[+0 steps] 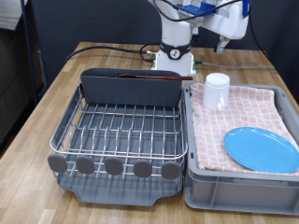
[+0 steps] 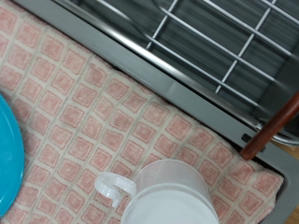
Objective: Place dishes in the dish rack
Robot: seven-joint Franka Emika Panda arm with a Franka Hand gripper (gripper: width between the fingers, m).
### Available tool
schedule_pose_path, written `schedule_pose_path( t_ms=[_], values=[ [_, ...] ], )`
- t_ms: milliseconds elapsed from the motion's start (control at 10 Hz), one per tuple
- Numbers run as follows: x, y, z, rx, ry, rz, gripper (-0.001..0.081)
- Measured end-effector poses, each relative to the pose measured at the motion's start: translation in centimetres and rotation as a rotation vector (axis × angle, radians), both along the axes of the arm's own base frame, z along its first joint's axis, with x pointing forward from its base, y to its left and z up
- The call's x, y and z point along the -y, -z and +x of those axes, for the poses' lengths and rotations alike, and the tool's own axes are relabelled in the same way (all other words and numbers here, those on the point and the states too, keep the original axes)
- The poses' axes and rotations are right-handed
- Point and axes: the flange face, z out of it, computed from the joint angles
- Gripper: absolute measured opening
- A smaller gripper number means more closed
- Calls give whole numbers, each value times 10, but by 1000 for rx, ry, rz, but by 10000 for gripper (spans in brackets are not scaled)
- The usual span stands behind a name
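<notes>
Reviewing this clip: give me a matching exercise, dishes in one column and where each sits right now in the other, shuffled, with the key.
Things:
1. plate
2. cup
3. wooden spoon
4. pincer

Places:
A. in the dish rack's tall trough
B. in the air above the cloth
C. flat on the checkered cloth, near corner
D. upside down on the cloth, far end

Pairs: 1-C, 2-D, 3-A, 4-B

The rack [image 1: 120,131] fills the exterior view from 9 o'clock to 6 o'clock, and 1 spoon [image 1: 157,78] lies across its trough [image 1: 131,87]. At 3 o'clock the bin [image 1: 238,182] carries the pink cloth [image 1: 252,117]; on the cloth stand 1 cup [image 1: 216,91] and, toward 4 o'clock, 1 plate [image 1: 261,148]. The gripper [image 1: 222,41] hangs above the cup at 1 o'clock.
</notes>
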Motion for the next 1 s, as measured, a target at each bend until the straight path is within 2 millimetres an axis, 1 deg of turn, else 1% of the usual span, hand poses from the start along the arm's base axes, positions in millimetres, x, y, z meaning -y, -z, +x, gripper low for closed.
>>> schedule_pose_path(
  t_ms=[200, 400, 800, 1000],
  values=[
    [-6, -3, 13, 29, -103, 2, 802],
    [-17, -3, 33, 50, -158, 5, 802],
    [-35, 13, 66, 56, -193, 14, 802],
    [-48, 15, 84, 41, -214, 11, 802]
  ],
)
